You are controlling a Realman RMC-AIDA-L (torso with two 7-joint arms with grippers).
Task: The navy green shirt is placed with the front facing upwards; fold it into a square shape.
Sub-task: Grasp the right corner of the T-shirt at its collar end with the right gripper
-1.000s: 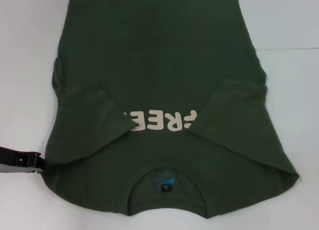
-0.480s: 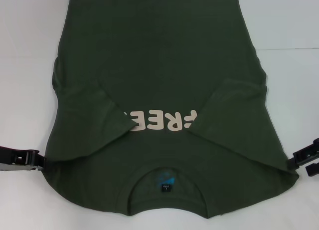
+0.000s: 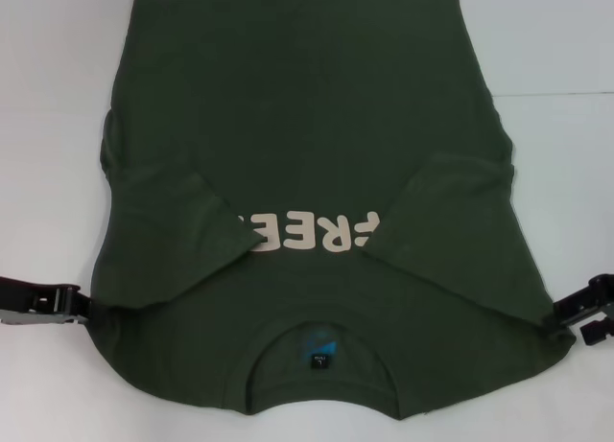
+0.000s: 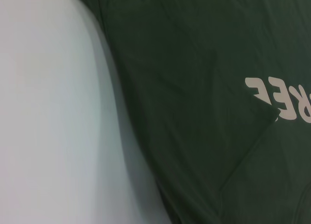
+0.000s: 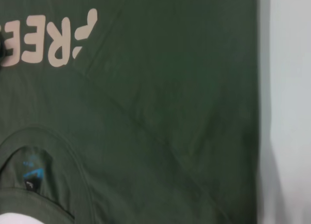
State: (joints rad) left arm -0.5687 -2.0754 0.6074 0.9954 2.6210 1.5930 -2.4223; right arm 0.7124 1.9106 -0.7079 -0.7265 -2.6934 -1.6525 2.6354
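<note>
- Two grippers sat at the shoulder corners of the navy green shirt [image 3: 307, 183], one on each side, near the edge of the table [image 3: 48, 126] closest to the robot.
- You had the shirt lying flat on the white table, front up, its collar [image 3: 321, 341] toward the robot and its hem at the far side.
- Both sleeves were already folded inward over the chest, so the cream lettering [image 3: 307, 233] showed only in part between them; that narrowing gave the body straighter sides, a sensible base for a square.
- The left gripper [image 3: 79, 308] touched the cloth at the left shoulder corner. It was closed on fabric.
- The right gripper [image 3: 566, 325] sat at the right shoulder corner with its two fingers apart, one above and one below the corner's level, not visibly clamped on anything.
- I judged that you placed them level with each other so that both corners could be lifted together and carried toward the hem without skewing the fold.
- The wrist views showed only shirt and table, with the neck label [image 5: 31, 178] visible inside the collar, so they did not settle either grasp.
- Watch the folded sleeves: I expected they could slide open if the corners rose unevenly.
</note>
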